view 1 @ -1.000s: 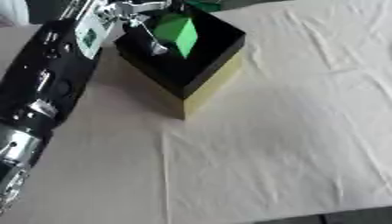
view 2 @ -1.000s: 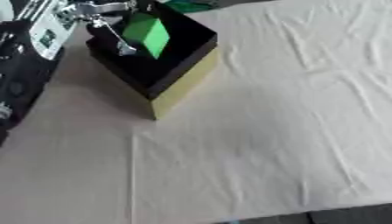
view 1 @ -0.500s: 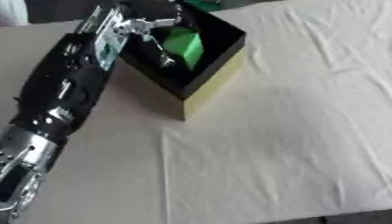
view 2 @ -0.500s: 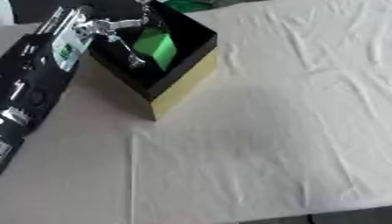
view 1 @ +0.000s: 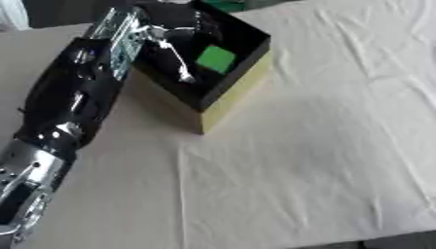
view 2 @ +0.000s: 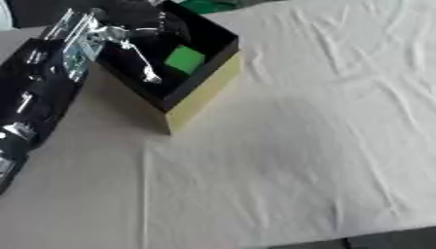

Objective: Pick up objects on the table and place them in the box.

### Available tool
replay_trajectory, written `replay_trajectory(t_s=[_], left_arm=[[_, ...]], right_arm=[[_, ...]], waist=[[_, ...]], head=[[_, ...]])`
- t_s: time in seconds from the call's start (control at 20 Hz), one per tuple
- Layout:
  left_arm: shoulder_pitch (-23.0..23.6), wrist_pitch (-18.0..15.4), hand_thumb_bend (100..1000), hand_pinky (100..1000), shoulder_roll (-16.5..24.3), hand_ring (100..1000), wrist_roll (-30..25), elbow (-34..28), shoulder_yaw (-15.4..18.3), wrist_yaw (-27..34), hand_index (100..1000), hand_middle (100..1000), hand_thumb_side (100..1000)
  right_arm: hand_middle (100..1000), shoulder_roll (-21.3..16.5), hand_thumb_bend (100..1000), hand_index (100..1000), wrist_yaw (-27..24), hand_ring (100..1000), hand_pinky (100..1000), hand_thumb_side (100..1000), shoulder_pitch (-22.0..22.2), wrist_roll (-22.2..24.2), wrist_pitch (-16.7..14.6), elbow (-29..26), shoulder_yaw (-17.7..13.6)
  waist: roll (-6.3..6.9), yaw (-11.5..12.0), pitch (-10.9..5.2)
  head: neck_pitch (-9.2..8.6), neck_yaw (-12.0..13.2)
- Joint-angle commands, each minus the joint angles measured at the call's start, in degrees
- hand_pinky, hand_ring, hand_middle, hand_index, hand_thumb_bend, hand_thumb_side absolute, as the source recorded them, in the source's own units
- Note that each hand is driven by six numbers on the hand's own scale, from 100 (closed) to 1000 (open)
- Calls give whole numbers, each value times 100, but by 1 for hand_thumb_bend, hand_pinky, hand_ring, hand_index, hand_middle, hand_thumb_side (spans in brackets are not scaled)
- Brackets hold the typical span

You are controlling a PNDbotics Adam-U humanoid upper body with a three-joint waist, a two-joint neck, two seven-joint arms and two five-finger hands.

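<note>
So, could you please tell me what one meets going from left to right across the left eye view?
Left arm → left hand over the box → green block inside the box → box's right wall → bare cloth-covered table.

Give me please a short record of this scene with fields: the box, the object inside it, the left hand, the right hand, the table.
box: black inside, yellow outside, open top, left of centre toward the back of the table
object: green block lying inside the box
left hand: over the box opening, fingers straight, not touching the block
right hand: not in view
table: covered with a wrinkled white cloth
</note>
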Motion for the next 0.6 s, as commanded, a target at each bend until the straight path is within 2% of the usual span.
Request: replay_trajectory(t_s=[0.05,0.25,0.4,0.6], left_arm=[[-120,-35,744,832,30,936,96,-72,117,-203,933,872,464],[-123,-78,695,804,26,913,251,-125,148,-277,918,855,439],[-115,-77,588,767,29,885,400,-260,214,-141,901,828,431],[-101,-14,500,750,79,871,651,-671,420,180,886,800,427]], right_arm=[[664,-59,100,784,-48,719,663,1000,-36,11,9,-88,-40],[663,-54,100,784,-64,719,663,1000,-36,-2,27,-88,-43],[664,-96,100,784,-60,720,665,1000,-42,-11,26,-88,-48],[667,-220,100,786,-30,722,670,1000,-79,-43,-19,-88,-72]], waist=[[-26,-10,-117],[-29,-10,-135],[-42,4,-151],[-69,51,-182]], head=[[-42,-7],[-41,-9],[-9,-3],[65,-6]])
